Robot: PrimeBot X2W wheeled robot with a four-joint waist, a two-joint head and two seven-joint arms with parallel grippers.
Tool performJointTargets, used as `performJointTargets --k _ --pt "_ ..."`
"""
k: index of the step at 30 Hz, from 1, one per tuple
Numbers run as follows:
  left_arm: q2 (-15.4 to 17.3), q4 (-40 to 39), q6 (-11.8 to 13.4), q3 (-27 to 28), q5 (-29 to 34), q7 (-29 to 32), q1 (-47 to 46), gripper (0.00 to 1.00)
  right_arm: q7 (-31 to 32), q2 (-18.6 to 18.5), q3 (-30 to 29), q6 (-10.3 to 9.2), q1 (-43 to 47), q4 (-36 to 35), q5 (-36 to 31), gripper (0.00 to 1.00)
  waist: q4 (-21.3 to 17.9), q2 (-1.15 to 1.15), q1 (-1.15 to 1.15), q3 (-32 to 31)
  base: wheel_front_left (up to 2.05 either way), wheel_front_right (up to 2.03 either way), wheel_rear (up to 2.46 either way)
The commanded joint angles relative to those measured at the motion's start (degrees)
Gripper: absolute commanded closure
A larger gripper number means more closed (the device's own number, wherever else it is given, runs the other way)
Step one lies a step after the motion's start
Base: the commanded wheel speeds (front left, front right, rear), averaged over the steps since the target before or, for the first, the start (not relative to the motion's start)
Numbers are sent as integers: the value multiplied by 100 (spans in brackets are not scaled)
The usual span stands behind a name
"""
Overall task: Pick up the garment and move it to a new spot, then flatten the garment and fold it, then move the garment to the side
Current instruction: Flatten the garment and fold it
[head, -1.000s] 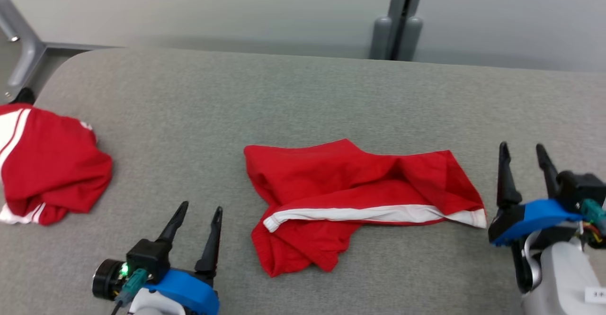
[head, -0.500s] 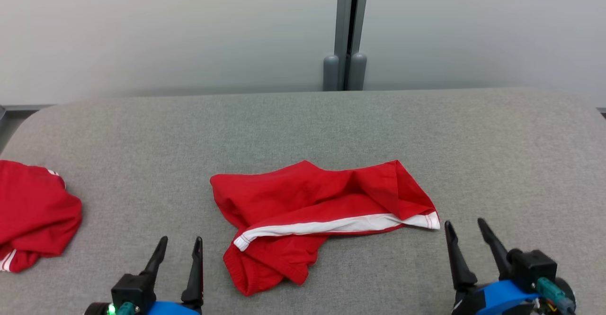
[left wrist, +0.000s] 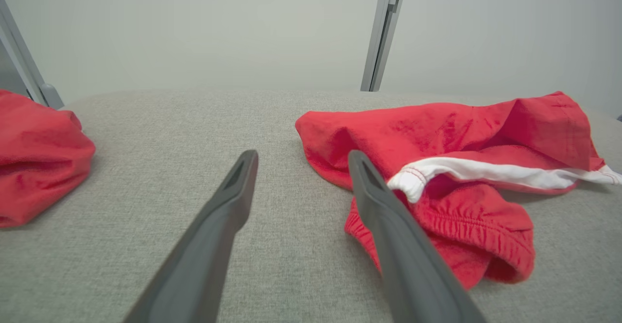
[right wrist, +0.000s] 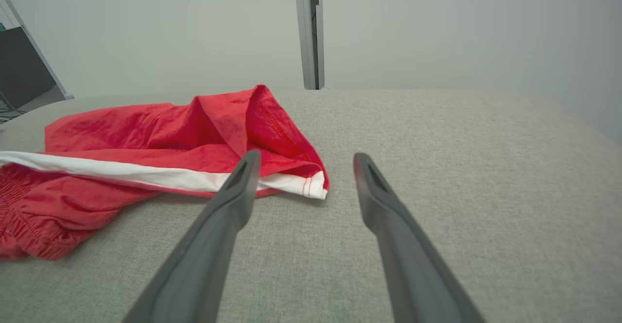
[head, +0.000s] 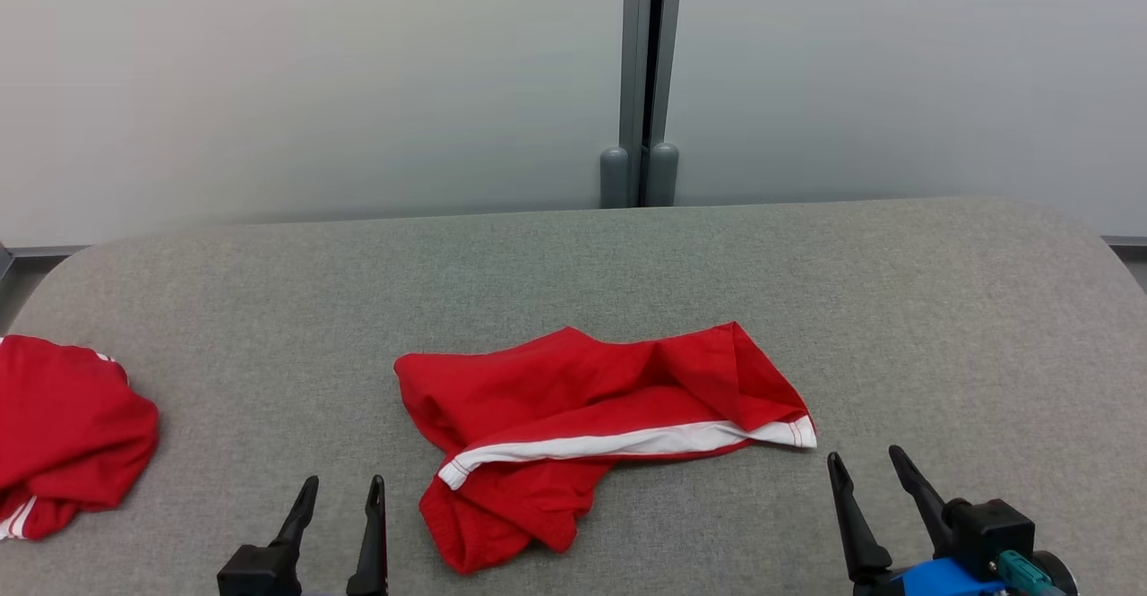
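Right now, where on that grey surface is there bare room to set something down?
The widest bare patch of the grey table lies right of the red shorts, beyond the right gripper. The far strip behind the shorts is bare, as is the gap between them and the crumpled red garment at the left. The near middle is crowded.

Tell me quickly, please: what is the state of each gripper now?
Left gripper: open, holding nothing.
Right gripper: open, holding nothing.
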Motion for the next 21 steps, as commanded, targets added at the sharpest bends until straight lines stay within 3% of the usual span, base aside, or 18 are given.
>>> performJointTargets --k 1,9,21 --pt "-12 -10 -10 -16 27 1 15 0 -1 -24 25 2 62 14 -7 0 7 0 1 7 0 0 0" --pt "-36 166 -10 -852 -970 1 -167 0 -1 -24 158 2 33 61 82 0 -5 0 1 143 0 0 0" --pt "419 326 -10 -2018 -2553 1 -450 0 -1 -24 209 2 -65 -12 -23 0 -193 0 1 459 0 0 0"
